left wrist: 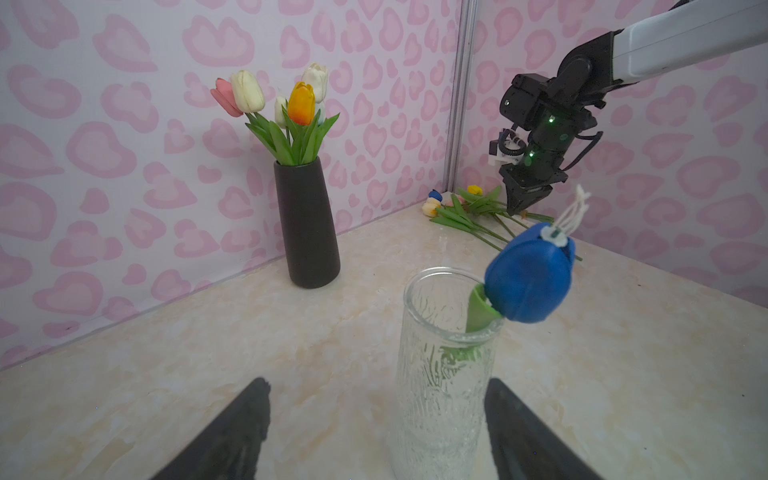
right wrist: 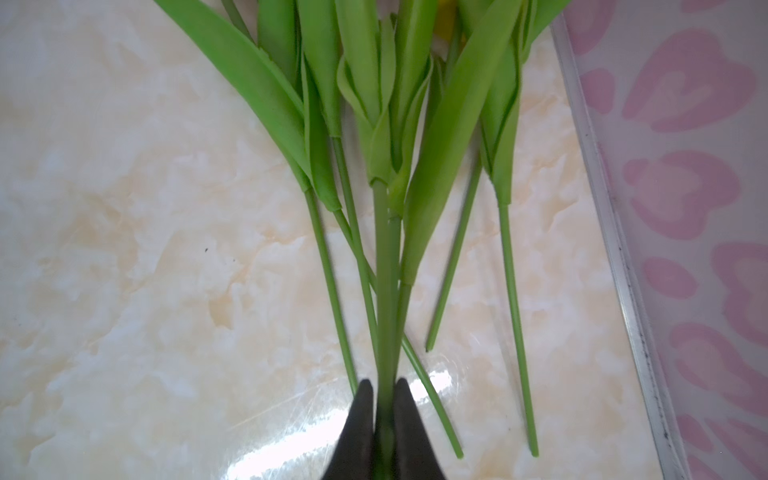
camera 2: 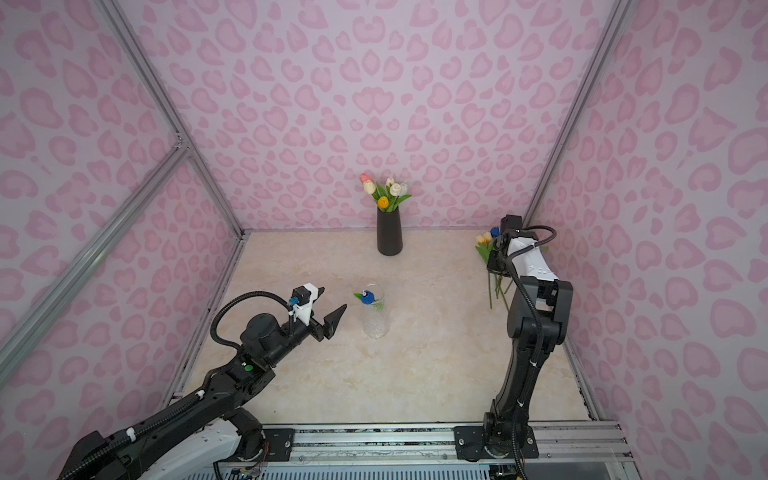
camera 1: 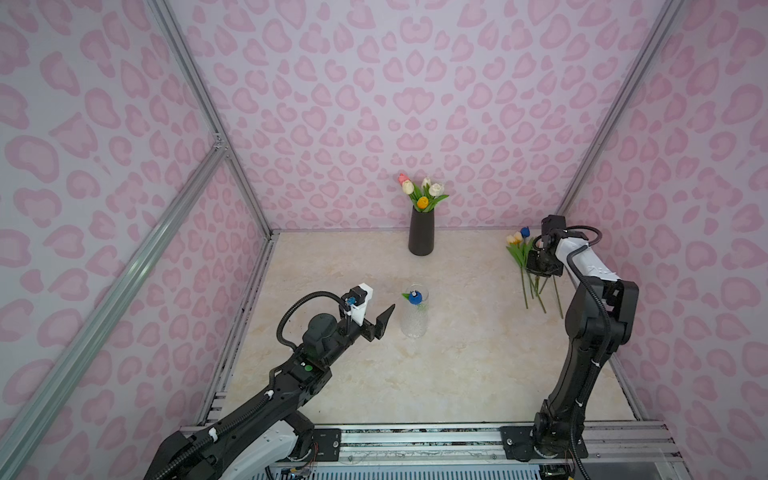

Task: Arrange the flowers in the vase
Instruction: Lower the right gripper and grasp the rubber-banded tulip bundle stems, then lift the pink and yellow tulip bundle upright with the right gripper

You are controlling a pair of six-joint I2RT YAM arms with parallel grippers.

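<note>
Pinching one stem (right wrist: 385, 270) among the loose tulips (camera 1: 517, 249) with right fingers (right wrist: 357, 432), well right of the glass vase (camera 1: 414, 322). Holding left fingers (camera 1: 386, 318) spread just left of it. Could drag crossed stems along or lose the thin one.

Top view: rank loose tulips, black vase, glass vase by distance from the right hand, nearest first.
1. Loose tulips: back right, a stem gripped in the right hand.
2. Black vase: back centre.
3. Glass vase: mid-table.
</note>
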